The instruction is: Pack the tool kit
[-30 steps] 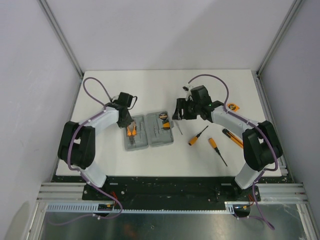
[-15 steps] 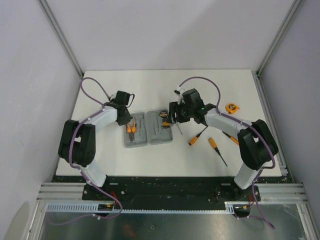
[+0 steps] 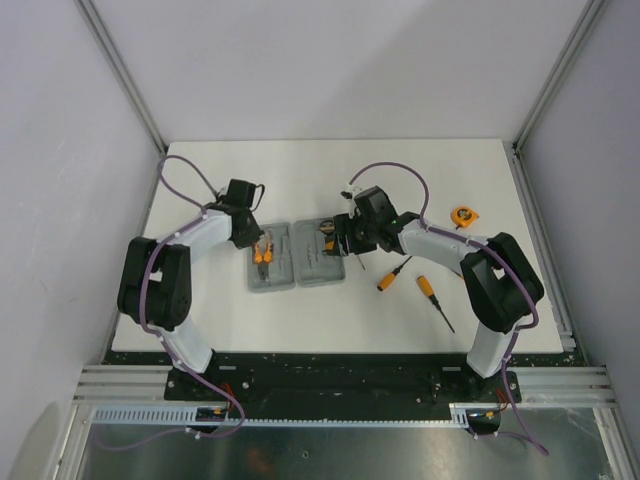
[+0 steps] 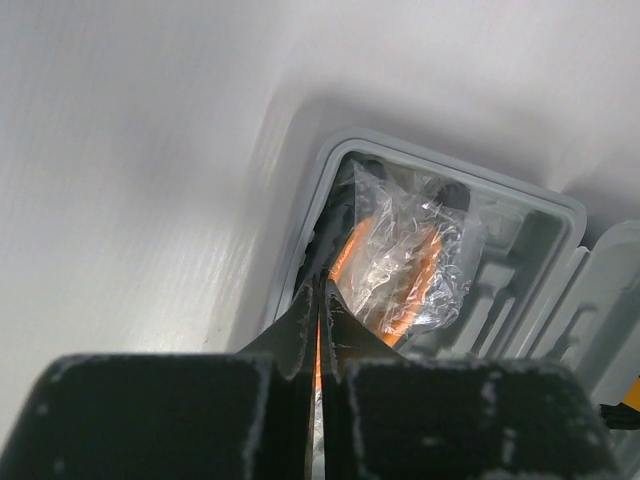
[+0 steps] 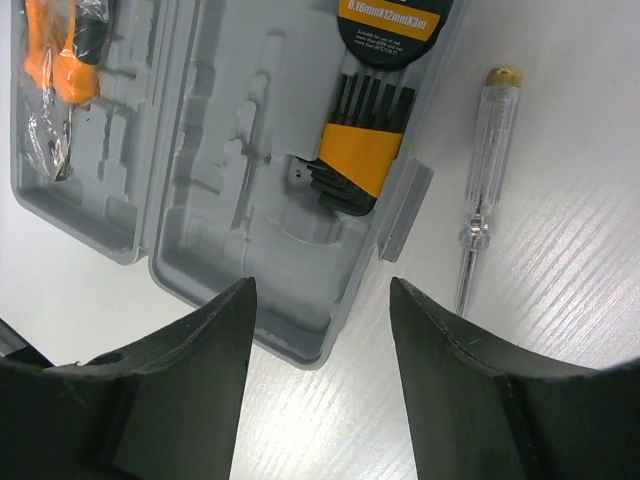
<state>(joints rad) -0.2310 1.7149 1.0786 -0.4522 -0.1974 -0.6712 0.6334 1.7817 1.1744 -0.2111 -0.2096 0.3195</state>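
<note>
L gripper (image 4: 320, 285): fingers clenched tip to tip, nothing clearly held. The tip sits in the L half of the open grey case (image 4: 450, 165), just beside the bagged pliers (image 4: 400, 265). I judge I'm seating them, so press straight down and don't drag the wrap.

R gripper (image 5: 320, 290): jaws apart, empty, hovering over the near rim of the case's R half, with the hex key set (image 5: 362, 150) ahead. The tester screwdriver (image 5: 487, 140) lies on the table (image 5: 570, 330) just R of the case latch. Prob. my next pick: shift R, straddle the clear handle mid-length, close w/o nudging the case. An orange-handled screwdriver (image 3: 395, 272) and the tape measure (image 3: 462, 214) lie further R.
</note>
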